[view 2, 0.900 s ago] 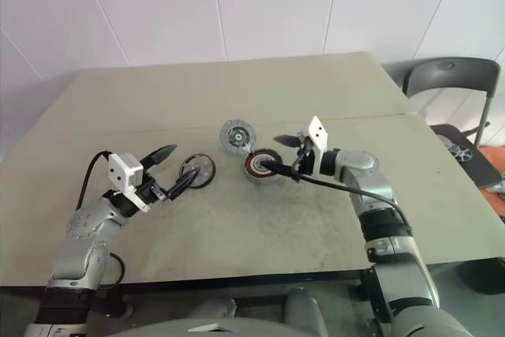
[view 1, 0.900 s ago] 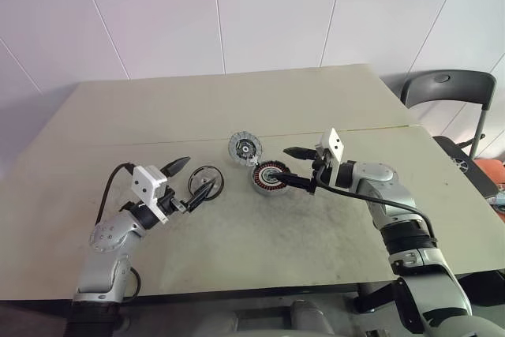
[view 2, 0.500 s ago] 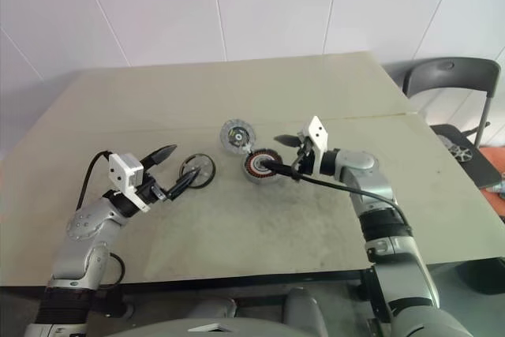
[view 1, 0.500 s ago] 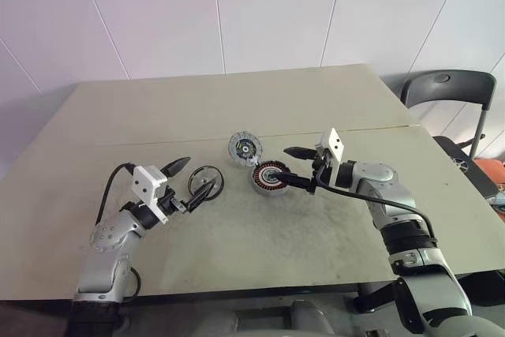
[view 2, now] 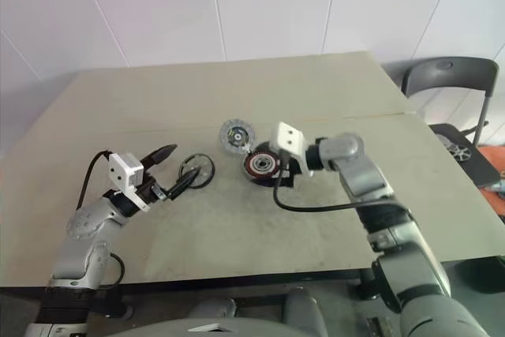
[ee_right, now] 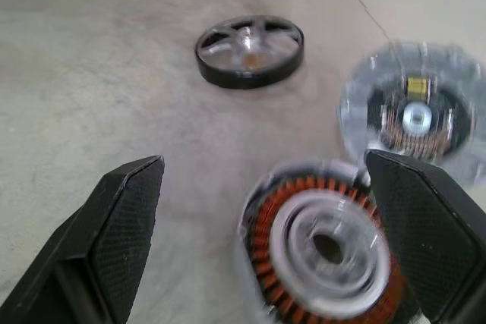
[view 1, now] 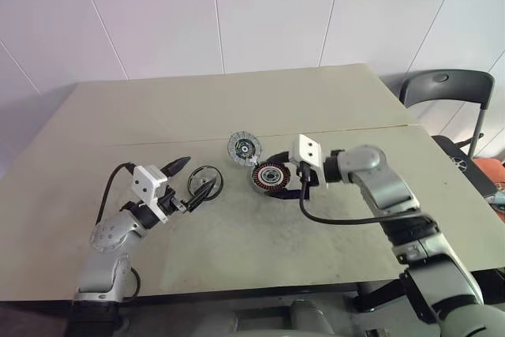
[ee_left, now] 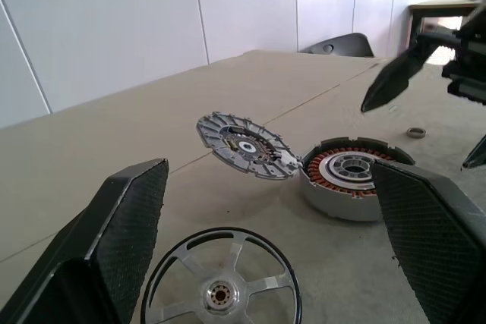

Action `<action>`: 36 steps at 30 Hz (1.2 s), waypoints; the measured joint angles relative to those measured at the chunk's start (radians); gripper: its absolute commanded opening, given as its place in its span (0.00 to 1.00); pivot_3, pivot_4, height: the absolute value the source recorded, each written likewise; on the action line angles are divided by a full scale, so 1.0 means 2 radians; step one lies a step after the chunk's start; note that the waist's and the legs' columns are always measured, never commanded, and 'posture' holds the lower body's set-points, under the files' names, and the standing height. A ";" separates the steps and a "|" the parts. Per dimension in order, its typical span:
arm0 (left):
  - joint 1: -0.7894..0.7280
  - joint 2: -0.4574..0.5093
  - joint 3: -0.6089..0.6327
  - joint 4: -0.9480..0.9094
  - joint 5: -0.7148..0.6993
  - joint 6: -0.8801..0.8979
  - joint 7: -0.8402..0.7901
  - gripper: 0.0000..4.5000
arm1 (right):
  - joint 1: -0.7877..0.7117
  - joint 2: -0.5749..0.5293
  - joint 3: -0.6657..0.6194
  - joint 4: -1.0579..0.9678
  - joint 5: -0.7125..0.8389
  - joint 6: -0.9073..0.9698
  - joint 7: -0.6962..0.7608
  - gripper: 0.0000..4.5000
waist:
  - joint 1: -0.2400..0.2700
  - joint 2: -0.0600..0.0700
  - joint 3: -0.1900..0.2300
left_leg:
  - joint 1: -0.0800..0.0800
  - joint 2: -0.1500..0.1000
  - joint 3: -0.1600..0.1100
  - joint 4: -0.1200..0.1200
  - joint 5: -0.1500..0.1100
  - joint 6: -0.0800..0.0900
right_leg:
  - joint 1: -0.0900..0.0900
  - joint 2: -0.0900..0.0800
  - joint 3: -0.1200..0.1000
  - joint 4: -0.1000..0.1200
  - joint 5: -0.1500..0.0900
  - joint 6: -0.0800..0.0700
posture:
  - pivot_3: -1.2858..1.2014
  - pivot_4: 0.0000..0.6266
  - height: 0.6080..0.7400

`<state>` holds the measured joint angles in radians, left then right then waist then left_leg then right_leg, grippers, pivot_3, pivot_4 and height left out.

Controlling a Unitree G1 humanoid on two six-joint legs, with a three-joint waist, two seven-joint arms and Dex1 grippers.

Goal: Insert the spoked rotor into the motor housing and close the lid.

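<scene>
The spoked rotor [view 1: 205, 181] lies flat on the table, low between the fingers of my open left gripper [view 1: 193, 178], which does not grip it. In the left wrist view the rotor [ee_left: 222, 286] sits near the fingers' base. The motor housing [view 1: 271, 176], with copper windings showing, stands at mid-table. The lid [view 1: 245, 147] rests just behind it, tilted against its rim. My right gripper [view 1: 286, 175] is open at the housing's right side. In the right wrist view the housing [ee_right: 326, 248] lies between the spread fingers, with the lid [ee_right: 414, 115] and the rotor [ee_right: 249, 49] beyond.
A seam runs across the beige table [view 1: 237, 250]. A small metal ring [ee_left: 414, 133] lies on the table past the housing. A dark folding chair [view 1: 450, 88] stands off the table's right corner. A black cable [view 1: 339, 219] loops from my right wrist back to the forearm.
My right arm has swung left and turned its wrist, bringing its open gripper close around the housing's right side. The left arm and all three parts have stayed put.
</scene>
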<state>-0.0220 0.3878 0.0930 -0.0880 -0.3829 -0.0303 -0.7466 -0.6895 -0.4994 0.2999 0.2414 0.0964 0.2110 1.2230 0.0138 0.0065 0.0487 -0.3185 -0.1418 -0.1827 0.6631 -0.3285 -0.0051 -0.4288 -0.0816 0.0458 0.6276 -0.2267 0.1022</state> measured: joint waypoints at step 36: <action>0.008 -0.019 0.000 -0.006 0.005 -0.005 0.028 1.00 | -0.169 0.027 0.150 0.245 -0.185 -0.164 0.126 0.99 | 0.000 0.000 0.000 | -0.001 0.000 0.000 -0.001 0.000 -0.001 | -0.002 0.000 0.000 0.001 0.000 0.000 | 0.52 0.00 1.00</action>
<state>-0.0068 0.3494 0.0924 -0.0993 -0.3727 -0.0403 -0.6905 -1.0268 -0.4447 0.6003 0.7316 -0.2745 -0.1163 1.4750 0.0131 0.0060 0.0485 -0.3204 -0.1417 -0.1821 0.6620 -0.3291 -0.0070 -0.4331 -0.0813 0.0462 0.6288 -0.2262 0.1018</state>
